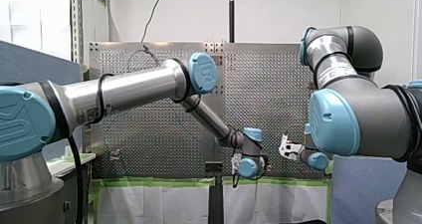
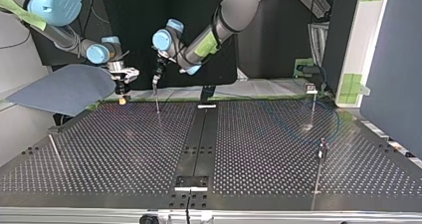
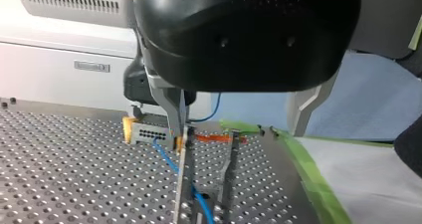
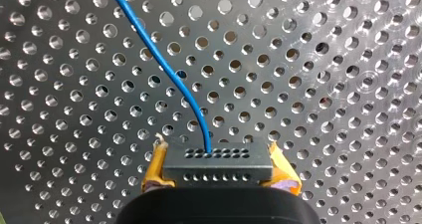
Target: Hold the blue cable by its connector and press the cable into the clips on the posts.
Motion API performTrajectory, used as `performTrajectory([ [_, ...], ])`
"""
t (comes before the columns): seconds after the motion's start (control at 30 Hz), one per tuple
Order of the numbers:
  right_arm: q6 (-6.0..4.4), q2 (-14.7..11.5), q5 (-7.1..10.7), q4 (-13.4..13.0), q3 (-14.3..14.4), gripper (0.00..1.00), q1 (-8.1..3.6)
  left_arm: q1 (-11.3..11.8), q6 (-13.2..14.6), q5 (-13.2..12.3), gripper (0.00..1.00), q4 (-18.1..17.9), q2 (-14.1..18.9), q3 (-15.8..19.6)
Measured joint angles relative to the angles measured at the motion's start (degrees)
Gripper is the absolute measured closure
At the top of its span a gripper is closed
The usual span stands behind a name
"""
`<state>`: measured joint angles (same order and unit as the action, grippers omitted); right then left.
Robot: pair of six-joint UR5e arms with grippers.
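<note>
The thin blue cable leaves the hole-studded face of a dark grey rectangular connector block. The block sits squarely between the jaws of my right gripper. These jaws are drawn in narrow on the block's two short ends, with the yellow pads pressed against it. From the block the cable curves away over the perforated metal bench.

Top view: both grippers hang at the bench's far edge, left of the middle, with my left gripper just beside my right (whether its jaws stand wide or narrow cannot be told).

Writing: a "UR" mark shows on the blue round joint cap of my left arm. The white label on my right arm is too small to read.
</note>
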<state>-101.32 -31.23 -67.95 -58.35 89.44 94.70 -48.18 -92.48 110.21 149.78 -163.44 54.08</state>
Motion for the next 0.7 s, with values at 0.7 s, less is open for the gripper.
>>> performTrajectory([
  [0.7, -0.25, 0.12, -0.23, 0.26, 0.0, 1.0, -0.35, -0.85, 0.39, 3.16, 0.02, -0.01, 0.01, -1.09],
])
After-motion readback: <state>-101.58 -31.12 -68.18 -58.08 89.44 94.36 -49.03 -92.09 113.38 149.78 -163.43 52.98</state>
